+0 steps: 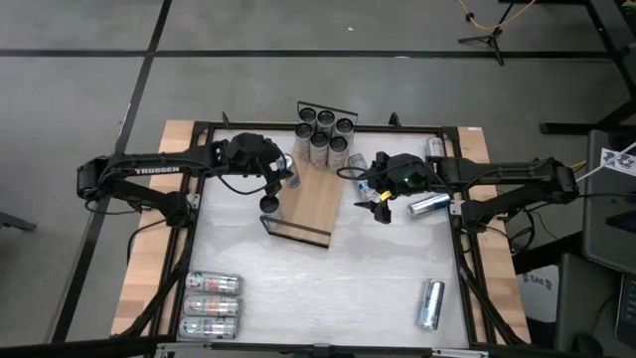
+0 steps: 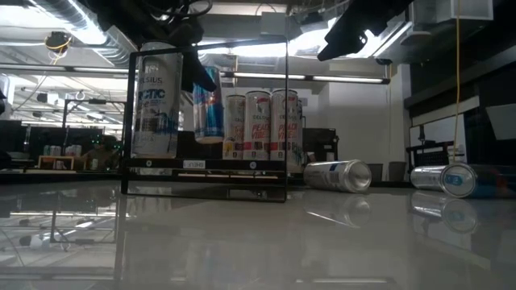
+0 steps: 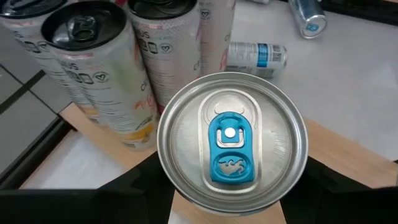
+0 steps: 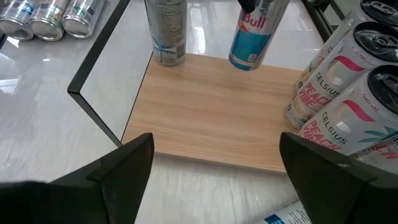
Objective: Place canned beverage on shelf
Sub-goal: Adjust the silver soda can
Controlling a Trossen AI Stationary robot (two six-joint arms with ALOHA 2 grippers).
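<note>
Light-wood shelf [image 1: 312, 202] lies tilted near the centre of the white surface [image 1: 338, 283], six upright cans [image 1: 326, 132] crowded at its 12 o'clock end and one tall can [image 1: 269, 205] standing at its 9 o'clock edge. The left hand [image 1: 286, 171] grips a blue can [image 3: 232, 142] by its sides; the low view and the right wrist view show this can hanging clear above the board, while the left wrist view alone shows its blue pull tab. At 3 o'clock of the shelf the right hand [image 1: 381, 204] hovers, fingers spread wide and empty, with loose cans [image 1: 430, 204] lying nearby.
</note>
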